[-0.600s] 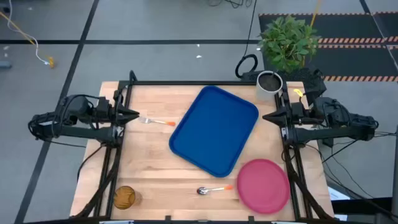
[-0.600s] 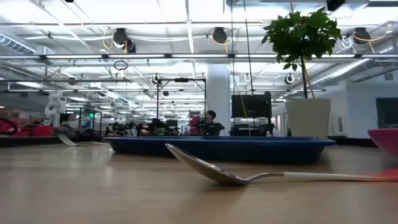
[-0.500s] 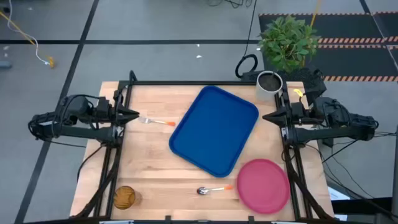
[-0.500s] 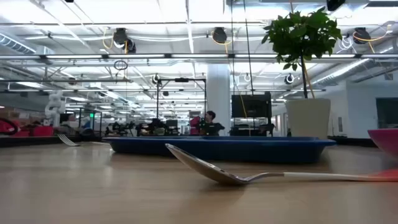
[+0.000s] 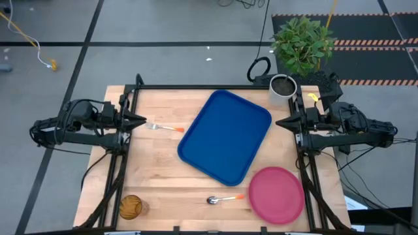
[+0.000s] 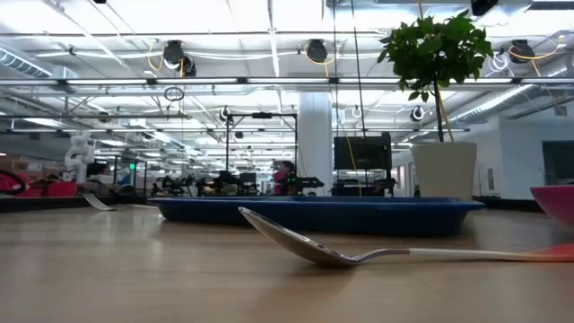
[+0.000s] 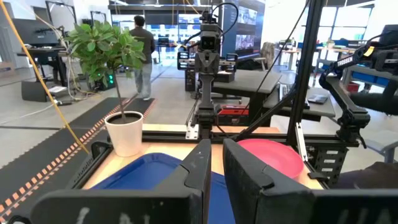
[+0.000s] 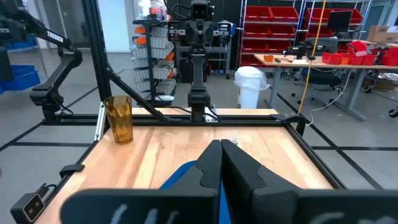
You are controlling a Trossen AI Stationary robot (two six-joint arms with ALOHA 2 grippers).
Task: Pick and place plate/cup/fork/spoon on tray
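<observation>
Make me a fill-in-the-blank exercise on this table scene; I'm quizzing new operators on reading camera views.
1. The large blue rectangular plastic tray holds ____ tableware.
2. The round pink-red plastic plate lies on the wooden ____.
3. The silver-bowled, orange-handled spoon lies between the amber ribbed tumbler and the ____.

Missing words: no; table; plate

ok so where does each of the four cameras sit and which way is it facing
High view: above the table, straight down; both arms, left tool and right tool parked at the sides.
Low view: table height, level across the spoon to the tray; no arm shows.
Left wrist view: looks across past its own fingers toward the plate and right arm.
Right wrist view: looks across toward the cup.
Both wrist views share the tray.
</observation>
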